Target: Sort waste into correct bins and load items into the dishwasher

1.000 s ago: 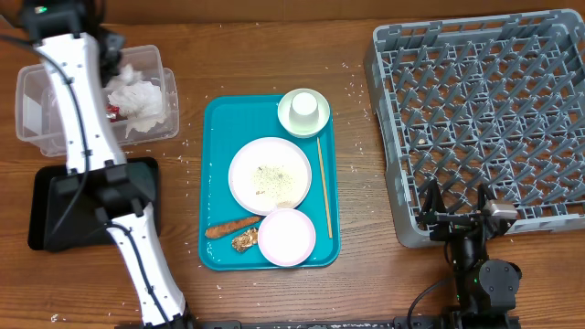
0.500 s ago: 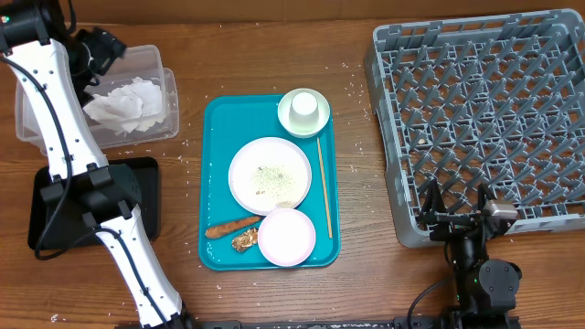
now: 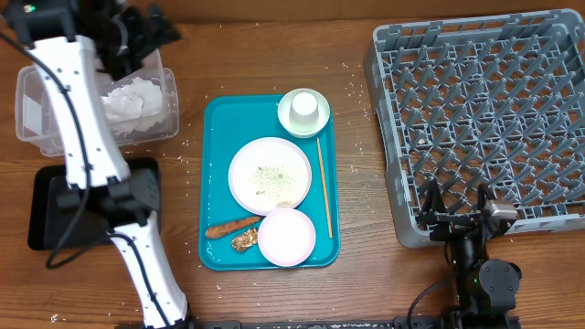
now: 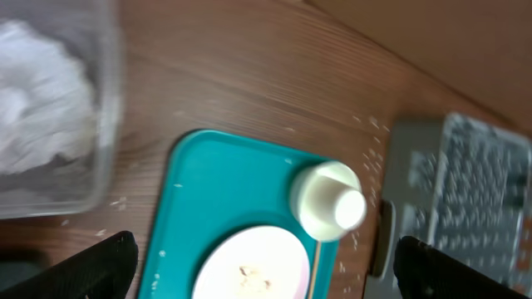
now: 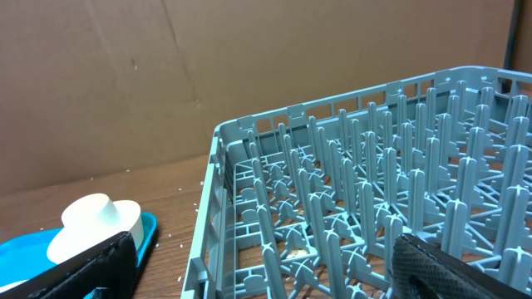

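The clear plastic bin (image 3: pixel 37 119) at the back left holds crumpled white tissue (image 3: pixel 137 96), which also shows in the left wrist view (image 4: pixel 37 116). My left gripper (image 3: pixel 151 27) hangs open and empty over the bin's far right corner, facing the teal tray (image 3: pixel 219 174). The tray carries a white plate (image 3: pixel 270 175) with crumbs, an upturned cup (image 3: pixel 303 110) on a pale green saucer, a chopstick (image 3: pixel 324 187), a pink bowl (image 3: pixel 286 236) and food scraps (image 3: pixel 231 228). My right gripper (image 3: pixel 455 206) rests open at the near edge of the grey dish rack (image 3: pixel 484 100).
A black bin (image 3: pixel 46 228) sits at the front left, partly under the left arm. The left wrist view shows the tray (image 4: pixel 208 183), the cup (image 4: pixel 332 203) and the rack's corner (image 4: pixel 465 183). The right wrist view looks across the rack (image 5: pixel 374 191) at cardboard.
The left gripper has opened and the tissue now lies loose in the clear bin. The left arm swung across the bin and ended at its back right. The right arm stayed still.
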`<state>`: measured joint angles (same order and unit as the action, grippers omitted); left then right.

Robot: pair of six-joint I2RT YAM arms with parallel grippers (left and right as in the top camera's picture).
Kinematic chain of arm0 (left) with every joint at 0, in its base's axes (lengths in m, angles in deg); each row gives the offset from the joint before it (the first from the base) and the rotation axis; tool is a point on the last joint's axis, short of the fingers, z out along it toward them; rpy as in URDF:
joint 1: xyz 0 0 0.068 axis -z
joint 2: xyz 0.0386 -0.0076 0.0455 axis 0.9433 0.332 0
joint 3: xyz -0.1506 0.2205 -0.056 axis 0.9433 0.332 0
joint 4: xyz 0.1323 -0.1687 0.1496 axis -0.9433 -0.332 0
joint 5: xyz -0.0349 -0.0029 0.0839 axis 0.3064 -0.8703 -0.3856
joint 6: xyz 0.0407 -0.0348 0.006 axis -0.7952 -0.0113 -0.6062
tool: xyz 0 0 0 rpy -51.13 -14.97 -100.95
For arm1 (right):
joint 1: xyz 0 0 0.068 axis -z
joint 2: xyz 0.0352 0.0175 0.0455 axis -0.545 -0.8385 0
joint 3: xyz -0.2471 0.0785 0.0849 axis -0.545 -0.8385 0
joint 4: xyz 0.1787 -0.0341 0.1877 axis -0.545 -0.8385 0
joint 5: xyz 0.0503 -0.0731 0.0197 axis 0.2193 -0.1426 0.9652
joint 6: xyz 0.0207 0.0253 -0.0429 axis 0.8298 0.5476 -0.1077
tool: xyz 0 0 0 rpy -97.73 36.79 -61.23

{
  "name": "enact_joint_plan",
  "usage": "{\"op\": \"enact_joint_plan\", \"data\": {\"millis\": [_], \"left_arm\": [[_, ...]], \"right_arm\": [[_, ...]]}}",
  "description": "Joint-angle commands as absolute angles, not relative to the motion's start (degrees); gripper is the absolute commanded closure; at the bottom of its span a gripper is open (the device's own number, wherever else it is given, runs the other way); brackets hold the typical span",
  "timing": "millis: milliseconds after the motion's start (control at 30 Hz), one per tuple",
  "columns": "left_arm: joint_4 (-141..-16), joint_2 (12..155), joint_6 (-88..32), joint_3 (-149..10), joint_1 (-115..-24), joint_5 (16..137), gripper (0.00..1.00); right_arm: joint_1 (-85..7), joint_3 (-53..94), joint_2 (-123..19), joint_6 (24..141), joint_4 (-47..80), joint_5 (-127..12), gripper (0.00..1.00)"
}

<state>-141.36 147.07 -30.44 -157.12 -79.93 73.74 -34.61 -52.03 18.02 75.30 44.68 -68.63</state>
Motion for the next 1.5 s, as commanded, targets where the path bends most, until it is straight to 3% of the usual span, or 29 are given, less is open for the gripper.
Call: {"op": "enact_joint_plan", "data": {"millis": [0, 267, 500, 833, 1067, 1367, 1467], "left_arm": [[-141.52, 141.80, -35.78, -157.78, -73.02, 72.28, 0.00], [-141.52, 141.43, -36.13, -157.78, -61.77, 72.19, 0.00], [-141.52, 136.53, -34.66, -155.79, -59.76, 66.25, 0.00], [-141.52, 113.67, -34.25, -124.34, -60.21, 51.12, 0.00], [-141.52, 110.98, -31.73, -111.07, -63.84, 51.17, 0.00], [-137.50, 112.42, -26.99, -103.86, -75.78, 47.47, 0.00], [-135.51, 112.42, -23.95, -102.11, -78.92, 47.47, 0.00]], "right_arm": [[-34.78, -52.62, 18.57, 74.91, 44.88, -68.41, 0.00], [-34.78, -52.62, 18.57, 74.91, 44.88, -68.41, 0.00], [-34.78, -52.62, 18.57, 74.91, 44.88, -68.41, 0.00], [-34.78, -52.62, 18.57, 74.91, 44.92, -68.43, 0.00], [-34.78, -52.62, 18.57, 74.91, 44.90, -68.41, 0.00], [-34.78, -52.62, 18.59, 75.13, 45.21, -68.24, 0.00], [-34.85, -52.62, 18.57, 83.54, 48.57, -60.80, 0.00]]}}
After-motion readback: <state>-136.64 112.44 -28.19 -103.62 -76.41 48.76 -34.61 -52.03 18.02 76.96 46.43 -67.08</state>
